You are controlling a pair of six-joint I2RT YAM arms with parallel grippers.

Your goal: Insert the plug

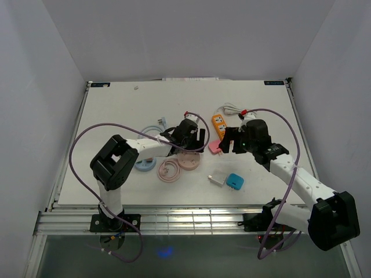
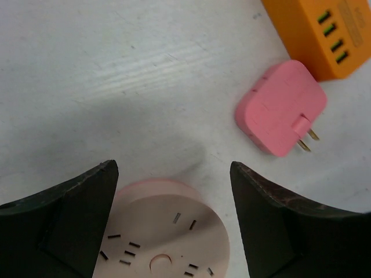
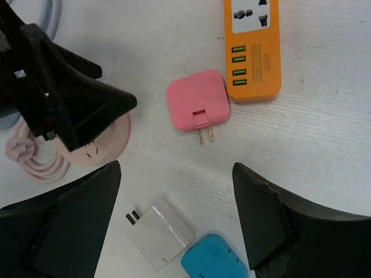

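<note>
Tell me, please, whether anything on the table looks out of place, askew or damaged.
Nothing looks damaged or spilled. The pink plug lies flat beside the end of the orange power strip, prongs exposed, not in any socket.

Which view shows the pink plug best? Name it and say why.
Left wrist: the pink plug looks largest there, whole, both prongs plain. Right wrist also shows it whole but smaller, beside the orange power strip. The top view gives only a small pink patch.
</note>
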